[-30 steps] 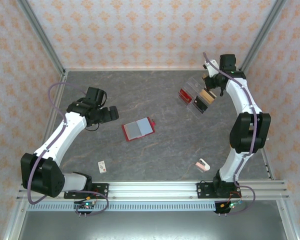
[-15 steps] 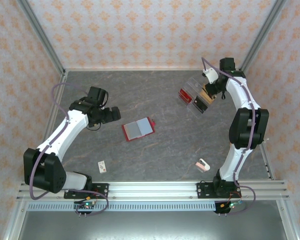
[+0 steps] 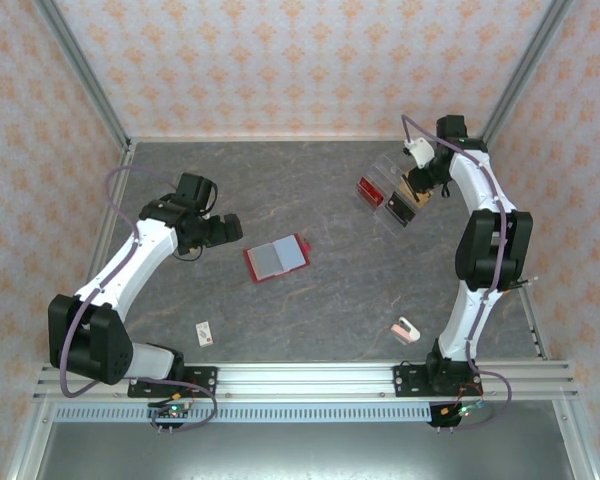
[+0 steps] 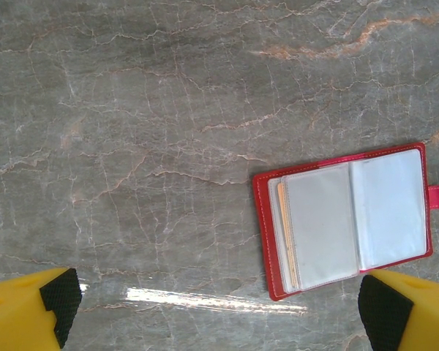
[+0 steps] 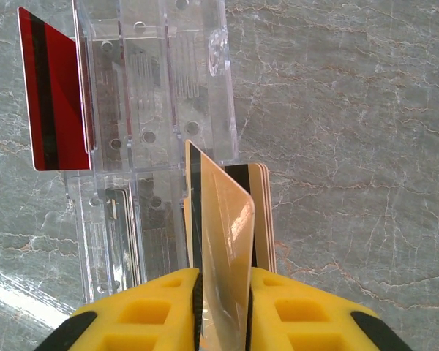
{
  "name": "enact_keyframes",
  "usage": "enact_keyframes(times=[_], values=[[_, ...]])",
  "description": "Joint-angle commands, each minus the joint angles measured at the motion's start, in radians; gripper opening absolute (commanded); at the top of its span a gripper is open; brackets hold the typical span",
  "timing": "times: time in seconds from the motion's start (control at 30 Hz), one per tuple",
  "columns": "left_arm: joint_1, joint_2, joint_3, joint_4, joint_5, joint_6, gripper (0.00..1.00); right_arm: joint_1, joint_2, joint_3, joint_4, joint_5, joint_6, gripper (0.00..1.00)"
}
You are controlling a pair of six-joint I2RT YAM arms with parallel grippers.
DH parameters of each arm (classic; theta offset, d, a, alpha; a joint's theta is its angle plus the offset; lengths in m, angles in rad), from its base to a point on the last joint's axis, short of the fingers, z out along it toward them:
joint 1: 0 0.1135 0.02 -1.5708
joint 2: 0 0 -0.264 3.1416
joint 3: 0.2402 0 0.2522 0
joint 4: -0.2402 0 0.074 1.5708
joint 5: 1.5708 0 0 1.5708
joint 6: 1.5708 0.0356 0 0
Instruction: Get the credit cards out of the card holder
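Item: tan card (image 5: 223, 219), far right of the table (image 3: 330, 320), upright and leaning between the fingers of the right gripper (image 5: 223, 281) at the clear tray (image 5: 154, 80); whether they clamp it or merely flank it we cannot tell. Hazard, in our judgement: leaning so, it may miss its slot and drop beside the stacked cards (image 5: 263, 219), or cling to a pad and lift out on retreat. Item: red wallet (image 4: 344, 216), open, mid-table, an orange card edge (image 4: 282, 234) in one pocket; left gripper (image 4: 219, 307) spread wide, holding nothing. Hazard: unpinned, the wallet may slide when that card is pulled.
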Motion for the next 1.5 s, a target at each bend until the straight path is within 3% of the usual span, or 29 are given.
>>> enact_keyframes(times=[0.0,0.27,0.63,1.47], values=[[0.009,0.004,0.015,-0.023,0.002,0.009,1.00,-0.007,-0.047,0.023,-0.003,-0.008,0.018,0.21],[0.009,0.002,0.005,-0.017,0.005,0.007,1.00,-0.007,-0.047,0.011,-0.015,-0.020,-0.002,0.20],[0.008,0.001,0.005,-0.022,0.009,0.003,1.00,-0.007,-0.054,0.024,-0.025,-0.026,-0.037,0.01],[0.008,0.013,0.006,-0.016,0.028,0.005,1.00,-0.012,-0.031,0.115,-0.249,0.052,-0.140,0.00]])
